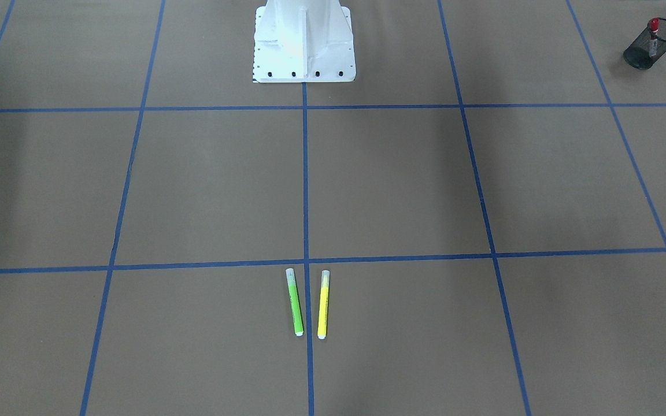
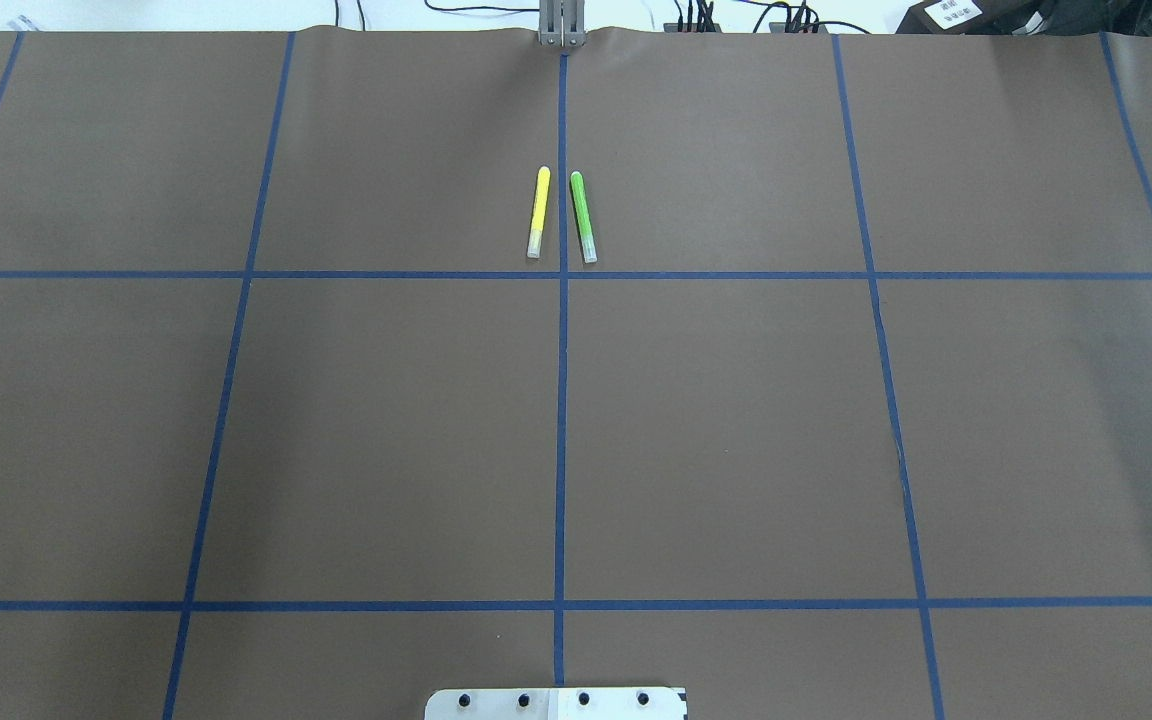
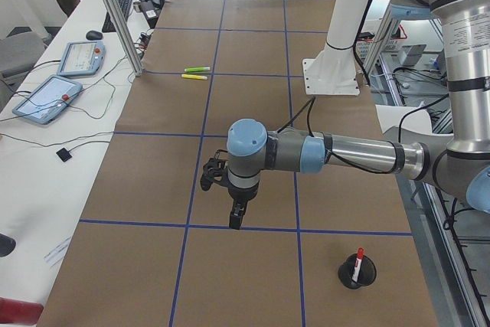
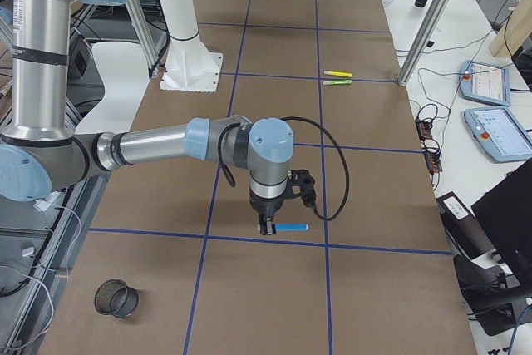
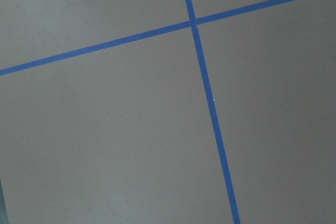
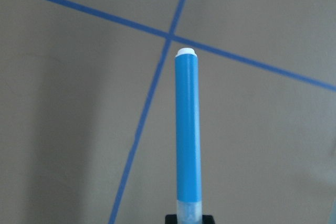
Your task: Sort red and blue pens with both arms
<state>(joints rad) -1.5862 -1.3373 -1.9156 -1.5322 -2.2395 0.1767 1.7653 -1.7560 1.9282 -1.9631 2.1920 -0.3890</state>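
Brown table (image 1: 194,190), blue-taped grid: red pen (image 1: 653,26) stands in mesh cup (image 1: 638,56) at robot's left; right hand (image 4: 266,228) grasps blue pen (image 6: 188,129); left hand (image 3: 236,222) is empty

The blue pen (image 6: 187,129), white at its end, juts out level at mid-frame, its translucent cap clamped in the right gripper (image 4: 266,229). The red pen (image 1: 652,37) stands tilted, red cap up, in a black mesh cup (image 1: 640,51) at the upper right.
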